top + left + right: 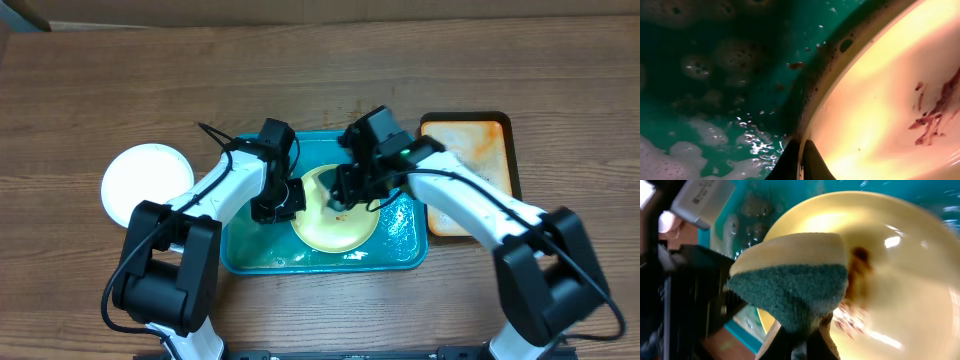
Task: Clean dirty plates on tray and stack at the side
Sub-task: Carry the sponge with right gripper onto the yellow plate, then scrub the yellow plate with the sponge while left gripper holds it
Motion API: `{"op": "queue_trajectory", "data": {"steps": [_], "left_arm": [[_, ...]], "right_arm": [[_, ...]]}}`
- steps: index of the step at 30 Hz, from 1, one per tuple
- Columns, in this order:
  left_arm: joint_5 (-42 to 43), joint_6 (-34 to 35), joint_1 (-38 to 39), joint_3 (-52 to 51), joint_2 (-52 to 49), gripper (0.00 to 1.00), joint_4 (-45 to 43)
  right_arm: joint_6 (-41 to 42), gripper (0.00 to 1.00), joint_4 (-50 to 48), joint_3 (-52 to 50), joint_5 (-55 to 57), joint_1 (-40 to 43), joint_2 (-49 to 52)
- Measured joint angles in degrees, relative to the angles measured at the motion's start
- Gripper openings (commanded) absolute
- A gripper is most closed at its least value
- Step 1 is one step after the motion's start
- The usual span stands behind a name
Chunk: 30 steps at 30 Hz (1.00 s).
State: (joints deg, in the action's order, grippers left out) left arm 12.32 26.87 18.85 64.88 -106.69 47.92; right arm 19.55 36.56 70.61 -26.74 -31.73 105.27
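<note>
1. Seen from overhead, a wooden table (320, 70) fills the frame. A large teal tray (250, 255) sits at the centre, and two white-and-black robot arms reach into it from the bottom edge.
2. A pale yellow-green plate (340, 230) lies flat inside the tray, a little right of its middle. It sits in a film of soapy water (705, 135) with patches of foam.
3. The left pincer (290, 200) is closed tight on the plate's left rim. In the left wrist view its two dark fingers meet at the bottom centre, with the rim nipped between them. This grip probably steadies the plate so that it cannot slide on the wet tray while it is scrubbed.
4. The right pincer (345, 198) is clamped on a sponge (790, 290) with a green scouring face and a yellow back. The sponge hangs over the left part of the plate. Whether it presses on the surface cannot be told.
5. A brown sauce smear (860, 265) shows near the plate's centre, just to the right of the sponge in the right wrist view. The plate is therefore not yet clean, and the sponge looks placed to wipe across that spot.
6. A white plate (147, 183) rests on the bare table at the left of the frame, apart from the tray. This seems to be the stacking place. Whether it is one plate or more cannot be told.
7. A smaller orange tray (470, 160) with a dark rim lies just beside the teal tray's right edge, and neither arm touches it.
</note>
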Motion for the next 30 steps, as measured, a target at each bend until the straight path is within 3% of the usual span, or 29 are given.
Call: {"op": "queue_trajectory", "data": {"steps": [7, 18, 30], "left_arm": [[0.2, 0.0, 1.3, 0.0, 0.0, 0.04, -0.2], [0.2, 0.0, 1.4, 0.0, 0.0, 0.04, -0.2], [0.8, 0.0, 1.8, 0.0, 0.0, 0.04, 0.1]], "right_arm": [[3.7, 0.04, -6.0, 0.0, 0.1, -4.7, 3.0], [8.3, 0.04, -6.4, 0.0, 3.9, -5.0, 8.3], [11.1, 0.04, 1.4, 1.5, 12.2, -1.5, 8.0]]}}
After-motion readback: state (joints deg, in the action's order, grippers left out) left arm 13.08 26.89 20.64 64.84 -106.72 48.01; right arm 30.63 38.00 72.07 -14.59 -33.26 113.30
